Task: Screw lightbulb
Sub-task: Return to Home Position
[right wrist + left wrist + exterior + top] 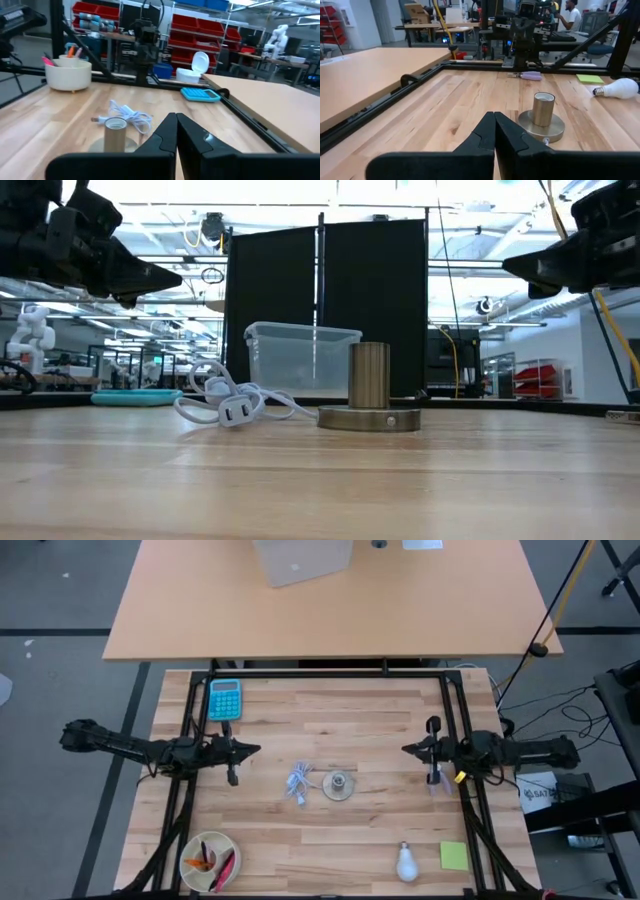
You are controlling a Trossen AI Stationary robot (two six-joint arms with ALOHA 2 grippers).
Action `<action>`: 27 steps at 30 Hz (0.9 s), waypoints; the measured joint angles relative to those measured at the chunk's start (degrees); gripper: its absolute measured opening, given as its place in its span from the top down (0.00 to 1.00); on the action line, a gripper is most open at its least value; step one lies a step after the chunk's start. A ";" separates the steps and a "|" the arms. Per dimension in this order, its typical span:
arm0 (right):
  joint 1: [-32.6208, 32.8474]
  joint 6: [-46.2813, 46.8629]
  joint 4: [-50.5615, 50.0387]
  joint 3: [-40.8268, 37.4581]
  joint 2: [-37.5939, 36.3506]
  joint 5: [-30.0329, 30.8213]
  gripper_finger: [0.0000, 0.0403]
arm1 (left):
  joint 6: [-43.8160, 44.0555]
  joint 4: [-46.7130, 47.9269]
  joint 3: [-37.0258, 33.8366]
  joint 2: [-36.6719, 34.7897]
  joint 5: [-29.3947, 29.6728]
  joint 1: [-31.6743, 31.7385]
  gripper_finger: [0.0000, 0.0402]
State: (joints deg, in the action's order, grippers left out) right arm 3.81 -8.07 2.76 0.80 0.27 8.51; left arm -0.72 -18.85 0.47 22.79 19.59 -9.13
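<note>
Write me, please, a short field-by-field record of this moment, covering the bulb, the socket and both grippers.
lightbulb: lying on the table beside the green sticky note, apart from the socket
socket: upright at mid-table, empty
white cable: bunched beside the socket
left gripper: shut, empty, raised over the table's left side
right gripper: shut, empty, raised over the right side
task state: bulb not screwed in

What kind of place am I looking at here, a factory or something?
Probably a robotics lab or workshop: shelves of red storage bins, a white robot arm in the background, and a dark left arm and right arm over a wooden workbench.
</note>
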 joint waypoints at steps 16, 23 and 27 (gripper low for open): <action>-9.24 -4.48 -0.69 0.04 0.00 -2.86 1.00 | -0.07 0.52 0.00 0.00 5.80 0.00 1.00; -9.43 -4.81 -0.78 0.04 0.00 -2.88 1.00 | 0.20 2.14 0.00 0.00 9.62 0.00 1.00; -9.42 -4.29 -0.78 0.04 0.00 -2.86 1.00 | 0.43 4.27 0.00 0.02 9.79 0.00 1.00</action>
State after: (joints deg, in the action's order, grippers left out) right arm -5.61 -12.37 1.98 0.84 0.27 5.65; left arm -0.29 -14.58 0.47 22.81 29.38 -9.13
